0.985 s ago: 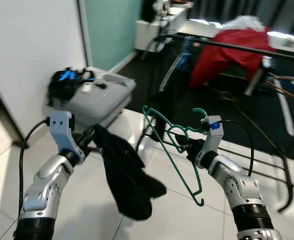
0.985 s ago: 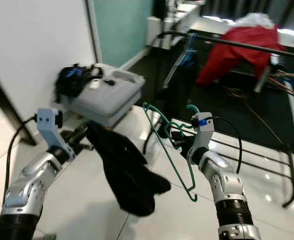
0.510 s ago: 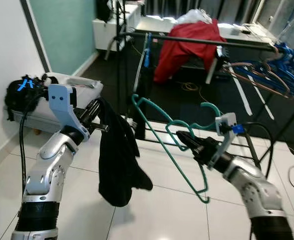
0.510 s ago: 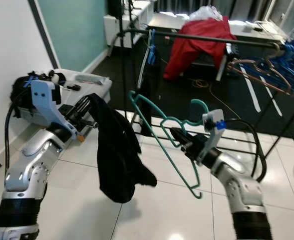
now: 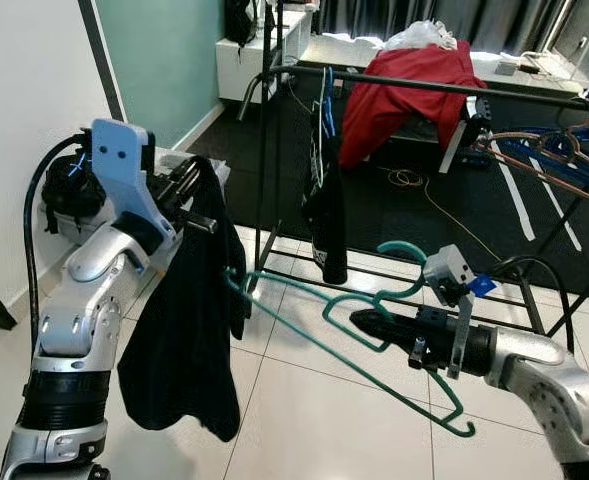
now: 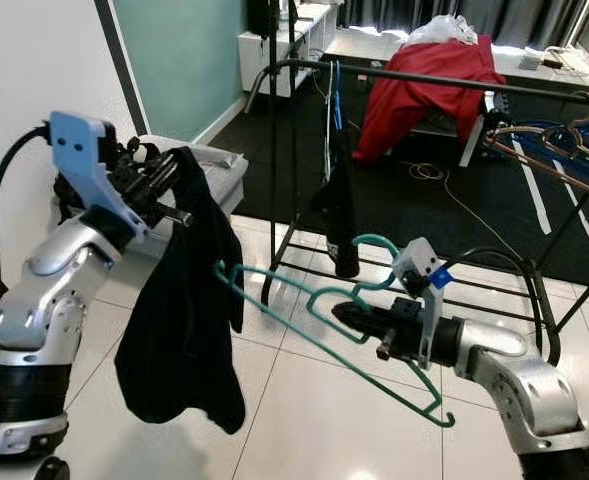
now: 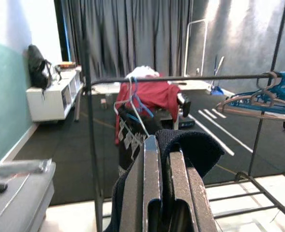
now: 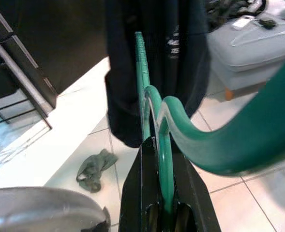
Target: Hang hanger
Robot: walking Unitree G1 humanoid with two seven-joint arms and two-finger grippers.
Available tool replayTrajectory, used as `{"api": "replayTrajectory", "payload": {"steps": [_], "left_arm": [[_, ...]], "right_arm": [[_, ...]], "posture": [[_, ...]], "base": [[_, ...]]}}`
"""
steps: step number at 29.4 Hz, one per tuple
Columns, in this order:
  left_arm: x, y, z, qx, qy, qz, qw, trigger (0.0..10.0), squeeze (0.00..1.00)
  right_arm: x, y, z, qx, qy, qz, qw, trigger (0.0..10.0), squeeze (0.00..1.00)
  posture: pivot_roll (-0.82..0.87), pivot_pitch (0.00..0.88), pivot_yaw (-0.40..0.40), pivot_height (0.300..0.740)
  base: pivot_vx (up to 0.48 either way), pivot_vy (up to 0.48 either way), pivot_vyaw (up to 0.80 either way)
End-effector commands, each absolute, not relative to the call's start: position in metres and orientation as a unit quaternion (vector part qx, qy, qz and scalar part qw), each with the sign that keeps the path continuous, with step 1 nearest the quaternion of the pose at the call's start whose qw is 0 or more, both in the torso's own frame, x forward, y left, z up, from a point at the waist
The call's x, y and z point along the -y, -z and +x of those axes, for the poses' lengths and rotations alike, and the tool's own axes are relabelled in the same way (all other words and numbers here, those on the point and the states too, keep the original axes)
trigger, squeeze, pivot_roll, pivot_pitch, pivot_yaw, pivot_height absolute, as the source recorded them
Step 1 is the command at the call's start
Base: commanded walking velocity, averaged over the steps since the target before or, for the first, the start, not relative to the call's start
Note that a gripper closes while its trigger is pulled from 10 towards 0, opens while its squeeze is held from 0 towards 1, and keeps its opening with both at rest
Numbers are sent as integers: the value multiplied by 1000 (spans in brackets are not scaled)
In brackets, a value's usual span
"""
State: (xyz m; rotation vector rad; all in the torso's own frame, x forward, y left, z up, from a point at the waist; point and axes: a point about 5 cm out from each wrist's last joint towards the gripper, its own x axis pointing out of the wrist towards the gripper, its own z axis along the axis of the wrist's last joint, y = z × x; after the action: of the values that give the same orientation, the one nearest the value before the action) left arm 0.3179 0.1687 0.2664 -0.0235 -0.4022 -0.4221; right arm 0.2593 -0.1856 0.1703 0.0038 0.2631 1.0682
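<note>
I see glossy white floor tiles [image 5: 304, 400] meeting dark carpet [image 5: 414, 215]; a crumpled green rag [image 8: 93, 169] lies directly on the tiles.

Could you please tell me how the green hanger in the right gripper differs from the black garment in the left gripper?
The green hanger is a rigid, open frame; the black garment is soft cloth. The hanger is held on edge, pointing towards the garment; the garment hangs straight down. Shared: each is clamped in a gripper, the hanger in the right gripper, the garment in the left gripper.
</note>
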Motion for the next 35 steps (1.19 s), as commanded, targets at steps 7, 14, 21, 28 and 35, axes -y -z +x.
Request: {"api": "replayTrajectory", "payload": {"steps": [7, 14, 21, 28, 35], "left_arm": [[-160, -281, 313, 221, 236, -5, 946, 10000, 0], [-160, -286, 312, 226, 238, -5, 945, 10000, 0], [-143, -286, 308, 226, 261, -40, 937, 10000, 0], [-133, -281, 309, 216, 260, -49, 940, 10000, 0], [-138, -285, 314, 213, 237, -55, 946, 10000, 0]], "right_arm": [[178, -187, 269, -95, -499, -14, 861, 10000, 0], [178, -190, 281, -83, -459, -21, 884, 10000, 0], [172, -201, 291, -48, -429, -6, 902, 10000, 0], [179, -214, 310, 2, -340, -11, 940, 10000, 0], [178, -219, 316, 16, -320, -14, 947, 10000, 0]], "posture": [[-44, 0, -27, 740], [-41, 0, -30, 740], [-36, 0, -30, 740], [-39, 0, -28, 740], [-36, 0, -28, 740]], "base": [[0, 0, 0], [0, 0, 0], [0, 0, 0], [0, 0, 0], [0, 0, 0]]}}
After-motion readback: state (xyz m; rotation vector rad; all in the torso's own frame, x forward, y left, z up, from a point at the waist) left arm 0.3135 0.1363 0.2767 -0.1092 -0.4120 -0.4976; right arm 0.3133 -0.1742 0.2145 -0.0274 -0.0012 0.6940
